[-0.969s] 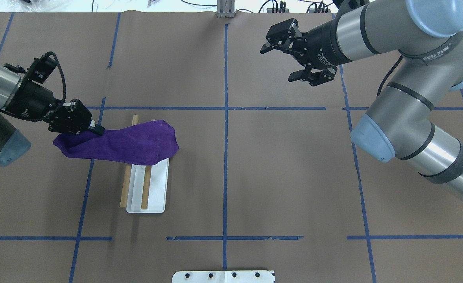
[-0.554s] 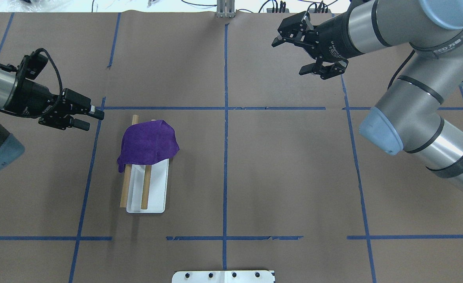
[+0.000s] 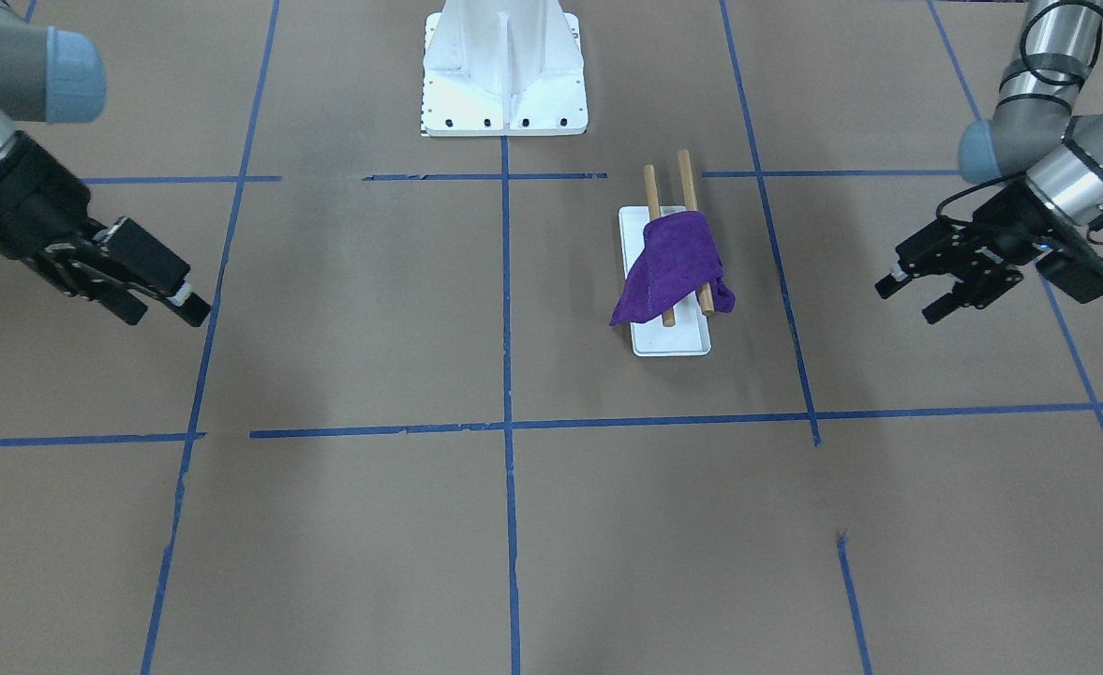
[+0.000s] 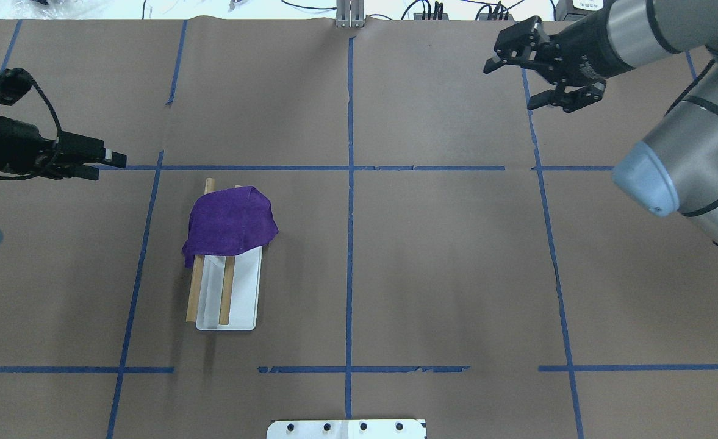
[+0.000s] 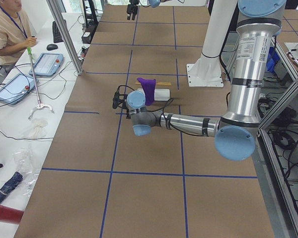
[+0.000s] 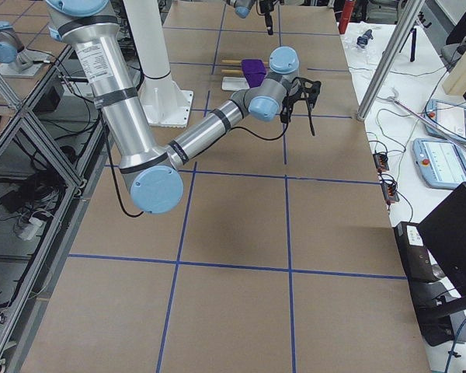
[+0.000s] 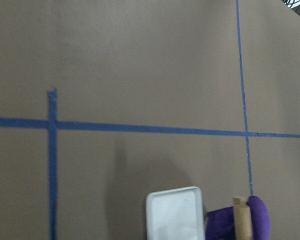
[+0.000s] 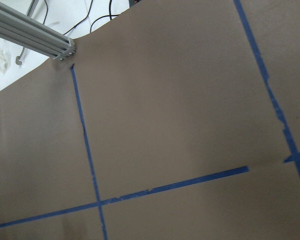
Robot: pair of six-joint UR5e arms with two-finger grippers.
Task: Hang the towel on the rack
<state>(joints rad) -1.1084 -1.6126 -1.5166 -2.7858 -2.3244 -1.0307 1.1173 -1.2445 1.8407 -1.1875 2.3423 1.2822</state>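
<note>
The purple towel [image 4: 230,221] lies crumpled over both wooden dowels of the rack [image 4: 244,292], at the end away from the robot. One corner hangs off the left dowel. The left gripper [image 4: 105,166] hovers well apart from it, fingers spread. The right gripper [image 4: 511,85] hangs over the far right of the worktop [image 4: 444,262], fingers also spread. A white ribbed pedestal [image 3: 504,84] stands at the robot's edge.

Purple towel [image 4: 230,221] draped over far end of rack [image 4: 241,296], across both dowels. Left end effector [image 4: 111,166] well apart, empty. Right end effector [image 4: 510,87] over far bench [image 4: 432,256] corner, fingers spread.
</note>
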